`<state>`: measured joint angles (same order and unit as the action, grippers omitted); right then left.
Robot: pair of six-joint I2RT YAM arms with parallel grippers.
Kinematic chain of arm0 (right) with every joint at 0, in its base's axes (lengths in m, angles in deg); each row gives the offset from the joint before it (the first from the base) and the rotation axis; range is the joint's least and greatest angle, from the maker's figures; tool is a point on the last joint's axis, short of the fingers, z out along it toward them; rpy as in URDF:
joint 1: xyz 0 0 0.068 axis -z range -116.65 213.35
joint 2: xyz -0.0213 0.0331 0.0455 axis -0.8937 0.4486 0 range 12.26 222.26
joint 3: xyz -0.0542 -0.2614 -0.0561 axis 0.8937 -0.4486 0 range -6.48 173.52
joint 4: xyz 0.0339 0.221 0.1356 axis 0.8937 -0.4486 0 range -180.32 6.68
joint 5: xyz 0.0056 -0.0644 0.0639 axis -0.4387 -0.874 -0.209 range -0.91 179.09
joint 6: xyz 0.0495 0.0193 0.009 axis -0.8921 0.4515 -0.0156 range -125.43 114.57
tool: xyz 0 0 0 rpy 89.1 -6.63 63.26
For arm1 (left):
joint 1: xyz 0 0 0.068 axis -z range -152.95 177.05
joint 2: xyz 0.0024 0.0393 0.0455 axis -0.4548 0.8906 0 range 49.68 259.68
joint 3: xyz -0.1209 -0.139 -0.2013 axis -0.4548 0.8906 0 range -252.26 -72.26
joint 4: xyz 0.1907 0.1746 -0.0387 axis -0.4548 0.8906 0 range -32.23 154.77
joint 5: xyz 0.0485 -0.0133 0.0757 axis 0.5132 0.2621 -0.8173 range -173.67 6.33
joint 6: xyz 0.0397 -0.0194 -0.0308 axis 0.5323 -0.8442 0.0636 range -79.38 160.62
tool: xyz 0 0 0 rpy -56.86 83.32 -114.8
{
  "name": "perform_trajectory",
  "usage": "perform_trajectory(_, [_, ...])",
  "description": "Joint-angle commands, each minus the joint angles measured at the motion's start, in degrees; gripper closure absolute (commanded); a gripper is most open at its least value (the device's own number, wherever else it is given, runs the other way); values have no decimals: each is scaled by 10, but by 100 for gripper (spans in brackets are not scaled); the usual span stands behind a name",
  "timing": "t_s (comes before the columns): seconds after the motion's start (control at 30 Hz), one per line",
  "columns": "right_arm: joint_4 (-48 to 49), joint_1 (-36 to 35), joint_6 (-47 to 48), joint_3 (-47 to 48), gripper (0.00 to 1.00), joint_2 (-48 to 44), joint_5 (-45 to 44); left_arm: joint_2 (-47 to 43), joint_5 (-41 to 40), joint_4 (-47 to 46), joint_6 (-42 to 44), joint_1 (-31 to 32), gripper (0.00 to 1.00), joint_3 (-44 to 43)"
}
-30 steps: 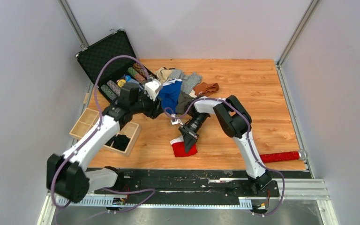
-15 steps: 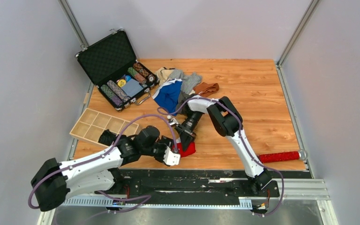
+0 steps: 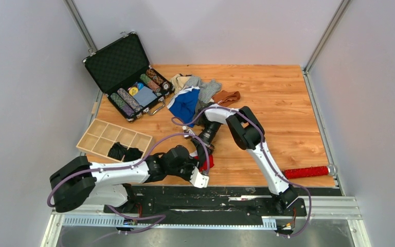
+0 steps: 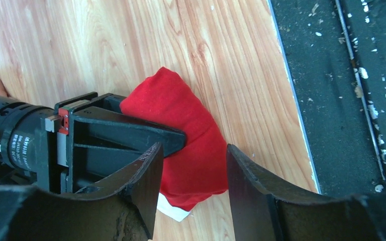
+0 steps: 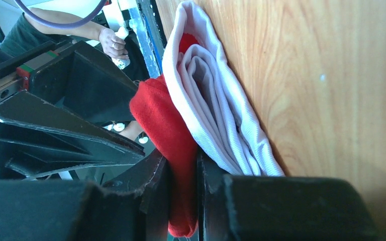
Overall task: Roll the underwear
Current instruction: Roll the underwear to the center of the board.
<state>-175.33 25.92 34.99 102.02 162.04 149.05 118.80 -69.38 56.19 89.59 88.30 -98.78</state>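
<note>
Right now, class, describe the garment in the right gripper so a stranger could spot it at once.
Find the wooden table, then the middle of its near edge. The red underwear lies there, pinched in the right gripper. Unlike the pile at the far side, it lies alone and is bright red with white trim.

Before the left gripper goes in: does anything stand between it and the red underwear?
Only the right gripper: shut on the underwear, it lies close before one finger of the open left gripper. Straight ahead the cloth is bare.
</note>
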Motion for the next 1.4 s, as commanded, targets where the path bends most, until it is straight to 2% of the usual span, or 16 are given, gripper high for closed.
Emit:
perform_trajectory(0.0, [113, 6, -135, -38, 100, 129, -190, 25, -50, -10, -21, 11, 45, -27])
perform_trajectory(0.23, [112, 7, -134, -36, 100, 130, -189, 19, -67, 58, 3, 20, 46, -34])
perform_trajectory(0.43, [110, 6, -133, -35, 100, 131, -187, 48, -106, 50, 18, 22, 48, -28])
perform_trajectory(0.7, [104, 7, -129, -32, 98, 132, -183, 134, -85, 135, 51, 34, 66, -87])
perform_trajectory(0.77, [104, 7, -129, -32, 94, 132, -183, 146, -73, 159, 64, 36, 76, -98])
perform_trajectory(0.8, [104, 7, -130, -32, 91, 132, -183, 149, -64, 176, 74, 36, 82, -101])
perform_trajectory(0.87, [104, 8, -133, -31, 80, 132, -186, 154, -51, 195, 86, 36, 88, -108])
perform_trajectory(0.93, [105, 10, -125, -31, 54, 121, -181, 155, -36, 216, 104, 36, 92, -112])
perform_trajectory(0.97, [110, 15, -125, -32, 45, 111, -177, 153, -31, 221, 114, 36, 94, -112])
perform_trajectory(1.07, [113, 29, -128, -39, 32, 60, -151, 152, -6, 256, 136, 35, 100, -117])
perform_trajectory(1.13, [112, 40, -126, -45, 2, 15, -145, 151, 6, 267, 143, 28, 100, -123])
perform_trajectory(1.23, [100, 67, -109, -32, 0, -54, -157, 147, 20, 272, 143, 12, 100, -130])
perform_trajectory(1.37, [48, 137, -80, 46, 0, -125, -130, 150, 37, 280, 161, -13, 100, -141])
